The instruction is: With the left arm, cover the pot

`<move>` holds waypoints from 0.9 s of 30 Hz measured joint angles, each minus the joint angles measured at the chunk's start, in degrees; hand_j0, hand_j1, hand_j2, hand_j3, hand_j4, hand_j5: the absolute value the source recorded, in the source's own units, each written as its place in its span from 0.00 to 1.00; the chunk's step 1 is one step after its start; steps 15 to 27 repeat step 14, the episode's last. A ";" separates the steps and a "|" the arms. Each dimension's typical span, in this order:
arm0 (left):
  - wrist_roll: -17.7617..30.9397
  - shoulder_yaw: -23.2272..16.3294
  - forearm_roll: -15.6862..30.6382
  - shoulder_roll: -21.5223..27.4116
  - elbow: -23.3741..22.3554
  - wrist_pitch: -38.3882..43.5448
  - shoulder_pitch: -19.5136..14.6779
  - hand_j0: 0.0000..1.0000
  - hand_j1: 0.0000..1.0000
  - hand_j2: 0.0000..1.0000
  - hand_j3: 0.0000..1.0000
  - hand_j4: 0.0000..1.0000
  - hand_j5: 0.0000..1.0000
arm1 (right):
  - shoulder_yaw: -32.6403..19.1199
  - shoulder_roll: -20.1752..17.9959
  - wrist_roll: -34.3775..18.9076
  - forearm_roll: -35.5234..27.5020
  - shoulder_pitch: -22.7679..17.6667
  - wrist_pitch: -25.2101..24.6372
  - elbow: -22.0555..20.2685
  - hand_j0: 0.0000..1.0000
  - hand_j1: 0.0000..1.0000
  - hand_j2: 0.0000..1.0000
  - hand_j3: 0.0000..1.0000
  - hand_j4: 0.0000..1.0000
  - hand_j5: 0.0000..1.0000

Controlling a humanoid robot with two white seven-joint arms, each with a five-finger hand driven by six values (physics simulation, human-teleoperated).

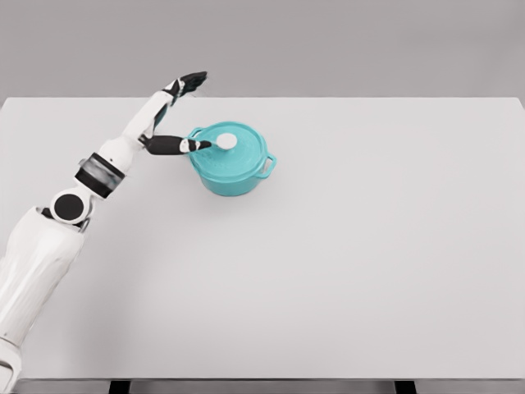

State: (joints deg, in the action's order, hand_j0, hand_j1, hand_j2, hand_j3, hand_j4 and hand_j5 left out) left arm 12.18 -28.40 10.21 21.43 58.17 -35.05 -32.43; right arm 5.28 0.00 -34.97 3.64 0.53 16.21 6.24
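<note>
The left hand (168,115) sits at the far left of the surface (369,271), its white arm (49,238) coming in from the lower left corner and reaching away toward the far edge. The hand is spread apart and grips nothing: the long fingers (190,82) point up and away toward the far edge, well clear of everything, while the thumb (182,145) stretches out to the right, low over the lid (228,148), with its tip just beside the white knob (225,141); whether the tip actually touches the knob cannot be told from this view. The lid is teal, round and seated flat on the pot (234,168), matching its rim all the way around, so the pot is closed and whatever may be inside it is hidden. The pot itself is teal too, a squat round casserole standing upright on the surface, left of the middle and toward the far side, with one loop handle (271,164) sticking out on its right side and another small one showing at its far left, just beside the thumb. The surface is a pale grey-white slab that fills most of the view, and a plain grey wall (328,41) rises behind its far edge.
</note>
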 measured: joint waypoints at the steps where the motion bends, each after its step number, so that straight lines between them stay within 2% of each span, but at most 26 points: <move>1: 0.14 -0.03 1.44 1.28 1.37 0.00 0.44 0.96 0.96 0.96 0.96 0.96 0.96 | 0.00 0.00 0.00 0.00 0.00 0.00 0.00 1.00 1.00 1.00 1.00 1.00 1.00; 4: 0.98 -0.06 5.42 5.46 5.19 0.01 2.29 1.00 1.00 1.00 1.00 1.00 1.00 | 0.00 0.00 0.00 0.00 0.00 -0.01 0.00 1.00 1.00 1.00 1.00 1.00 1.00; 7: 3.34 0.02 7.07 9.10 7.74 0.00 4.92 1.00 1.00 1.00 1.00 1.00 1.00 | 0.00 0.00 0.00 0.00 0.00 0.00 0.00 1.00 1.00 1.00 1.00 1.00 1.00; 10: 6.65 0.23 7.54 13.73 8.67 -0.01 7.21 1.00 1.00 1.00 1.00 1.00 1.00 | 0.00 0.00 0.00 0.00 0.00 -0.01 0.00 1.00 1.00 1.00 1.00 1.00 1.00; 14: 8.31 0.47 7.61 18.86 7.90 -0.02 8.70 1.00 1.00 1.00 1.00 1.00 1.00 | 0.00 0.00 0.00 0.00 0.00 0.00 0.00 1.00 1.00 1.00 1.00 1.00 1.00; 27: 8.31 0.47 7.61 18.86 7.90 -0.02 8.70 1.00 1.00 1.00 1.00 1.00 1.00 | 0.00 0.00 0.00 0.00 0.00 0.00 0.00 1.00 1.00 1.00 1.00 1.00 1.00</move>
